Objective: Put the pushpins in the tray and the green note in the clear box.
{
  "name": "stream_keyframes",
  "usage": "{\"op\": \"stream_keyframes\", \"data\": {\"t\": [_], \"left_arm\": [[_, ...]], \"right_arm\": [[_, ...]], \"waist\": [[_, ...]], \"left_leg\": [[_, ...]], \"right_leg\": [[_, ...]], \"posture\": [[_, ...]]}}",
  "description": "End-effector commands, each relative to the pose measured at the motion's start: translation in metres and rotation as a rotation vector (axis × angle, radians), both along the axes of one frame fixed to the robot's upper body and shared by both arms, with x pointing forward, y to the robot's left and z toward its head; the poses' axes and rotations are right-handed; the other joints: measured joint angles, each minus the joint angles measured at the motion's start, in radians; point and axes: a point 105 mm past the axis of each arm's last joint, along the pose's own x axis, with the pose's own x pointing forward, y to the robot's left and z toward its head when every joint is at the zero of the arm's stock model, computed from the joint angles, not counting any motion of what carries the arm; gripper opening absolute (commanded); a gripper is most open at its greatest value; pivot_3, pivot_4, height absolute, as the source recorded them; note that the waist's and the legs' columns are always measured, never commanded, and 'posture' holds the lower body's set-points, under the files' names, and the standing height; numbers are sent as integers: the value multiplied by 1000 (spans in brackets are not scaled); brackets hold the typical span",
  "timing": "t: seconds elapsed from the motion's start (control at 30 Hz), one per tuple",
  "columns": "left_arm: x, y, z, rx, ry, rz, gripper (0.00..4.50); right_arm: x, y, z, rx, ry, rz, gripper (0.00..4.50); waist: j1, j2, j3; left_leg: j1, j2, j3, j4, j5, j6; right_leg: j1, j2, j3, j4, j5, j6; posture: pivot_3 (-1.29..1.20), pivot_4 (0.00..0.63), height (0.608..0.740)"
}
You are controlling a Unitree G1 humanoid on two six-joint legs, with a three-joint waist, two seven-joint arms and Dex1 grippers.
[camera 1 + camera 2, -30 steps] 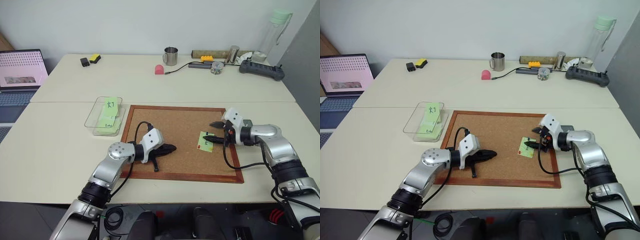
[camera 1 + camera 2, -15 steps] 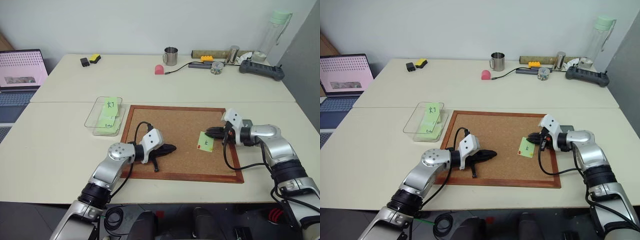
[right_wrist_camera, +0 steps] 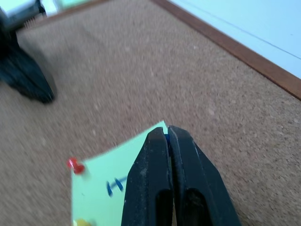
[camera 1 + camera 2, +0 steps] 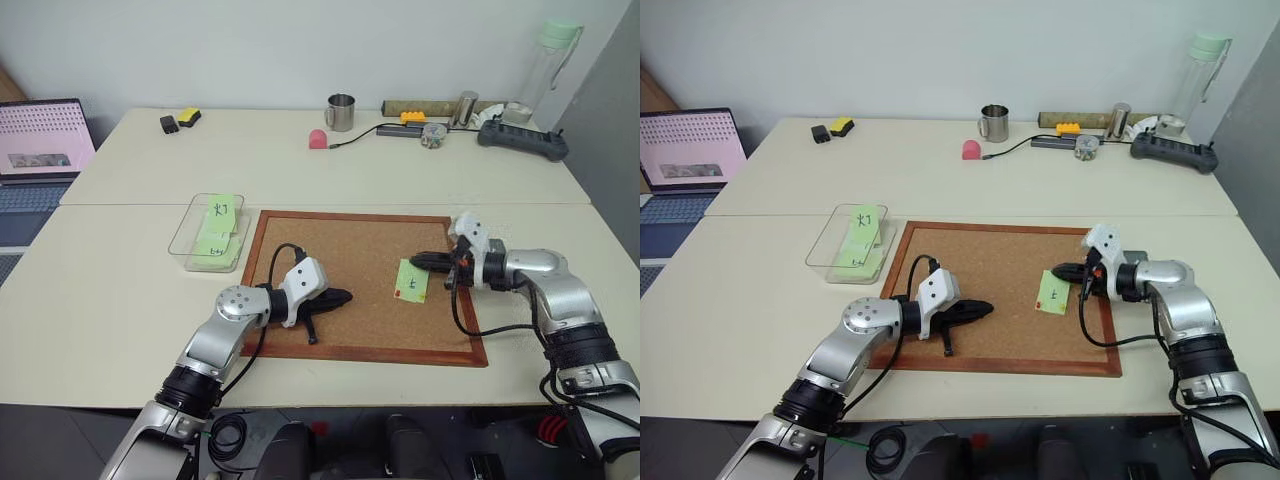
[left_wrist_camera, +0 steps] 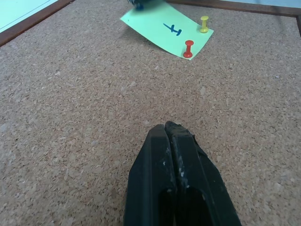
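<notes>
Cork board [image 4: 350, 255] lies flat on the near counter [image 4: 100, 290], wood-framed. The green note [image 4: 411, 281] sits on its right half, with a red pushpin [image 5: 188, 48] and a yellow pushpin [image 5: 204, 23] stuck at two neighbouring corners (both upright, heads up).

Right gripper [image 4: 419, 262] is at the note's far-right corner, fingers pressed together at the paper's edge. A small blue object [image 3: 166, 138] shows between the fingertips right at that corner; whether it is a pin cannot be told.

Left gripper [image 4: 343, 297] rests low over the board's left half, fingers closed with nothing between them, well apart from the note. Bare cork lies between the two grippers; nothing stands in the way.

Clear box [image 4: 186, 238] stands on the counter just beside the board's far-left corner, holding other green notes [image 4: 216, 232] with larger handwriting.

On the far counter: a metal mug [image 4: 341, 112], a pink object [image 4: 318, 139], a black power strip [image 4: 523, 140], a clear bottle with pale green lid [image 4: 550, 60] and a small yellow and black item [image 4: 181, 119]. A laptop [image 4: 38, 145] sits at the far left.
</notes>
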Motion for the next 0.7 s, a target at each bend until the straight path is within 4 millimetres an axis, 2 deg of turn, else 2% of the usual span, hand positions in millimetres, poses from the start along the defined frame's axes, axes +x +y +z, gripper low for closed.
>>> {"op": "stream_keyframes", "data": {"t": [0.03, 0.2, 0.33, 0.47, 0.63, 0.7], "left_arm": [[-6, -1, -16, 47, 48, -10, 0], [-7, -2, -17, 48, 53, -16, 0], [-8, -3, -17, 47, 54, -18, 0], [-8, -4, -17, 46, 51, -18, 0], [-8, -4, -18, 50, 49, -23, 0], [-8, -4, -18, 52, 49, -24, 0]], "right_arm": [[1, -9, 32, 75, -51, -41, 10], [1, -21, 41, 111, -48, -99, 10], [7, -63, 40, 18, -65, -259, 10], [4, -96, 30, -86, -43, -356, 10], [-2, -118, 12, -173, -2, -413, 10], [-2, -120, 9, -175, 2, -424, 351]], "waist": [[0, 0, 0], [0, 0, 0], [1, 0, 0], [3, 1, 0], [2, 2, -1], [2, 2, -1]], "left_leg": [[0, 0, 0, 0, 0, 0], [0, 0, 0, 0, 0, 0], [0, 0, 0, 0, 0, 0], [-1, 0, 1, 0, 0, 0], [0, 0, 3, 0, 0, 0], [0, 0, 4, 0, 0, 0]], "right_leg": [[0, 0, 0, 0, 0, 0], [0, 0, 0, 0, 0, 0], [0, 0, 0, 0, 0, 0], [0, 0, -1, -1, 0, 0], [1, 0, 0, -1, 0, 0], [1, 0, 0, -1, 0, 0]], "posture": [[0, 150, 740], [0, 150, 740], [0, 150, 740], [0, 150, 740], [0, 150, 740], [0, 150, 740]]}}
